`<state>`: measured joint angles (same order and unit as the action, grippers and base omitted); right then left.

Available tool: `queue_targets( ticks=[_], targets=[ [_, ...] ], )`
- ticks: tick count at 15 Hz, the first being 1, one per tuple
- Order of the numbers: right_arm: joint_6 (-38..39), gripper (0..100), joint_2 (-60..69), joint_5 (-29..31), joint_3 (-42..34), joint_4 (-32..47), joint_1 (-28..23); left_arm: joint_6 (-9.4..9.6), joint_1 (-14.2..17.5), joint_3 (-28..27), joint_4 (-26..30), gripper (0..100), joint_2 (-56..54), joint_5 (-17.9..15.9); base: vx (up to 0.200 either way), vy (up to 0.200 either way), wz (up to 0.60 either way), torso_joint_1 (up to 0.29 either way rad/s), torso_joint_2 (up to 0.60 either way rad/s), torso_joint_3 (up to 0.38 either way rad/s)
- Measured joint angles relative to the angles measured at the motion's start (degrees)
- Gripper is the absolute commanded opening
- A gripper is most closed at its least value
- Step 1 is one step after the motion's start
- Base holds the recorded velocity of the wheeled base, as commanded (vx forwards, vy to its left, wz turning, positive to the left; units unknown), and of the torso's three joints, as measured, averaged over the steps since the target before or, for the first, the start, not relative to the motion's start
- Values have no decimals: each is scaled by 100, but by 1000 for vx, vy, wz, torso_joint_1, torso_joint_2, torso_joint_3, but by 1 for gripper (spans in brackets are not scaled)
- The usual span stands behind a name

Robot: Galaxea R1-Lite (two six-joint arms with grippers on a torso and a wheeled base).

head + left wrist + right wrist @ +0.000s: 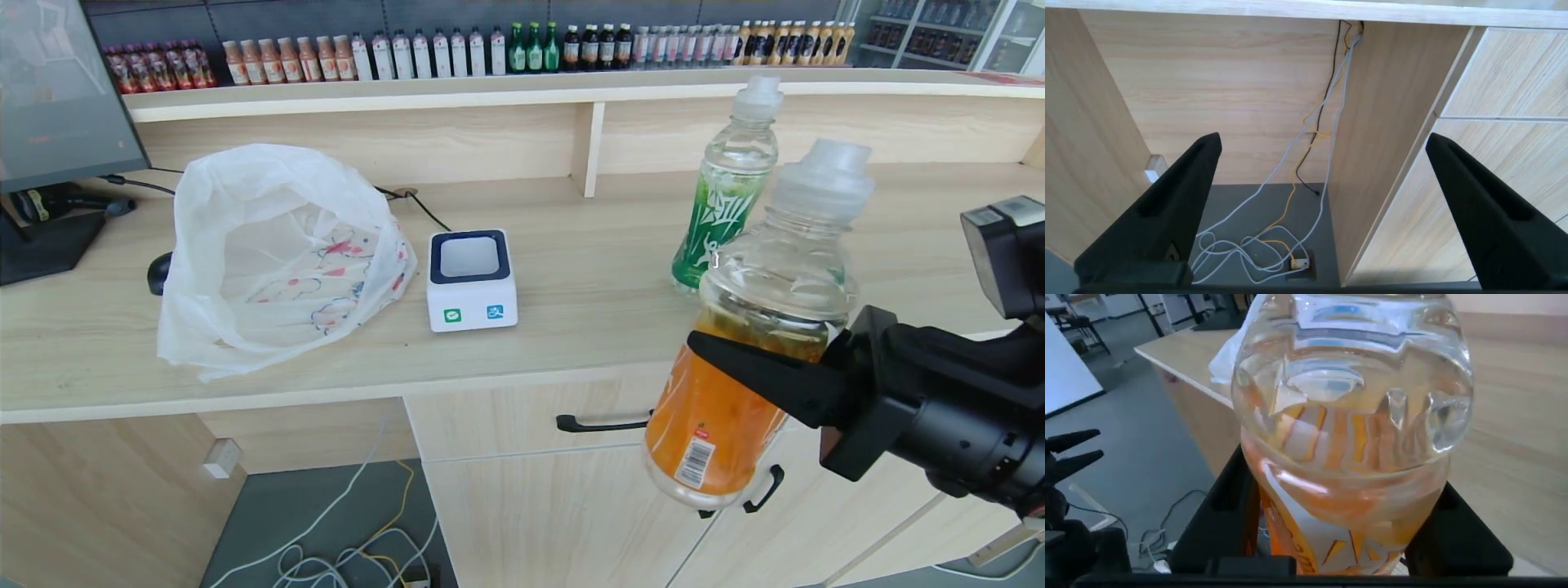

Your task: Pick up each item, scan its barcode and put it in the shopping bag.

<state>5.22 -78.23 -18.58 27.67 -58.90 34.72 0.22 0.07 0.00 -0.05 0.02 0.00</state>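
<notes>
The right end effector (735,384) is seen nearest, clamped across the middle of the orange drink bottle (710,425). The bottle is held in the air in front of the worktop (588,269) edge, tilted, with its cap up and away. A barcode is seen low on the orange label, facing the head camera. In the right wrist view the same bottle (1347,416) is seen from the cap end, with a black finger on each side.

The left end effector (1323,147) is held low, below the worktop, with its fingers wide apart and nothing between them. It is pointed at an open cabinet recess, where loose cables (1257,245) are lying on the floor. A black drawer handle (600,423) is seen on the cabinet front under the worktop.

On the worktop, a green-labelled bottle (722,196) is standing upright just behind the held bottle. The white scanner box (472,279), with its dark-framed window facing up, is placed near the middle, well apart from both bottles. The shopping bag (277,253), white plastic with a printed pattern, is set just beside the scanner on the robot's left, its mouth open toward the camera. A dark mouse (159,272) is partly hidden behind the bag. A monitor (57,90) is seen at the far left. Rows of drink bottles (522,49) are lined along the back shelf.
</notes>
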Motion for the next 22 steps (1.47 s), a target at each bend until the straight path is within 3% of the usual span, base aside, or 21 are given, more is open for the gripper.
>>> queue_targets(
  ticks=[6,14,22],
  targets=[
    [482,0,-542,-1019,937,-11,-22,2,0,0,-2,100,0,0,0,0,0,0,0,0],
    [649,0,-931,-2448,1290,-11,4,2,0,0,-2,100,0,0,0,0,0,0,0,0],
    [1664,0,-1150,-2628,2022,-13,67,2,0,0,-2,100,0,0,0,0,0,0,0,0]
  ],
)
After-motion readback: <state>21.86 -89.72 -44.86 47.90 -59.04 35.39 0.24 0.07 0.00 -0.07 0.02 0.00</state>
